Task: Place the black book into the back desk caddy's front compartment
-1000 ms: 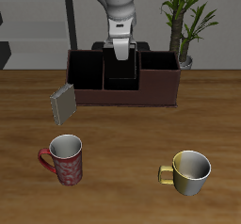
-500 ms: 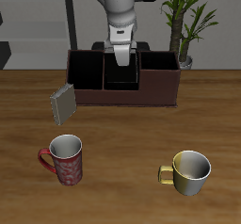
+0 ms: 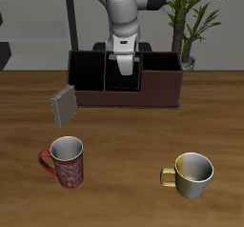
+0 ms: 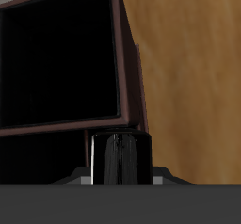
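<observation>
The back desk caddy point(image 3: 126, 80) stands far back on the tabletop point(image 3: 124, 145), with a grey book point(image 3: 64, 104) leaning against one end. The gripper point(image 3: 126, 67) hangs above the caddy's middle cells. Nearer the front edge stand two mugs point(image 3: 63, 161) point(image 3: 192, 174), well apart; a potted plant point(image 3: 187, 21) stands behind the caddy.

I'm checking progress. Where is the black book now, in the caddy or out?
In: the black book stands upright inside the back desk caddy.
</observation>
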Controlling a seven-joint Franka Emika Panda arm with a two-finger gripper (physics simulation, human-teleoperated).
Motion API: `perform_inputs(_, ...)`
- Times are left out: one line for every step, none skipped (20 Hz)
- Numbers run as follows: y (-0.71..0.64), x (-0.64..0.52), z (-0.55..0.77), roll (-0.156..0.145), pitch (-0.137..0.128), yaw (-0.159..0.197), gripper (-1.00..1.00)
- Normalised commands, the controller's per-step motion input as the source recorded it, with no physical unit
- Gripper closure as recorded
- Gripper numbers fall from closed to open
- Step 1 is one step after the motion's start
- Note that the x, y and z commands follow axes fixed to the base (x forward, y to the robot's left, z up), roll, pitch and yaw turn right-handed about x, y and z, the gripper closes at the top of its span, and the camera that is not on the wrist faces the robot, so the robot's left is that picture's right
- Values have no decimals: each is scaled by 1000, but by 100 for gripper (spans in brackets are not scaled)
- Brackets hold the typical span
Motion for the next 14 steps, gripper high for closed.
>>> perform_inputs(114, -44, -412, -1, 61, -14, 100)
perform_inputs(13, -4, -190, 34, 107, -23, 100)
perform_inputs(-9, -61, -140, -13, 21, -1, 100)
perform_inputs(-10, 30, -2, 10, -9, 49, 100)
perform_inputs(9, -29, -28, -5, 9, -23, 100)
perform_inputs(181, -138, -319, 16, 179, -142, 100)
perform_inputs(0, 0, 0, 0, 0, 0, 100)
perform_inputs(223, -100, -129, 51, -64, 131, 100)
perform_inputs(203, -110, -140, 27, 111, -74, 100)
perform_inputs(131, -48, -23, 21, 17, -28, 100)
perform_inputs(52, 3, -61, 9, -21, 43, 100)
perform_inputs(132, -6, -208, 3, 72, -46, 100)
perform_inputs(145, -42, -278, 10, 57, -18, 100)
perform_inputs(138, 22, -225, 32, 1, 84, 100)
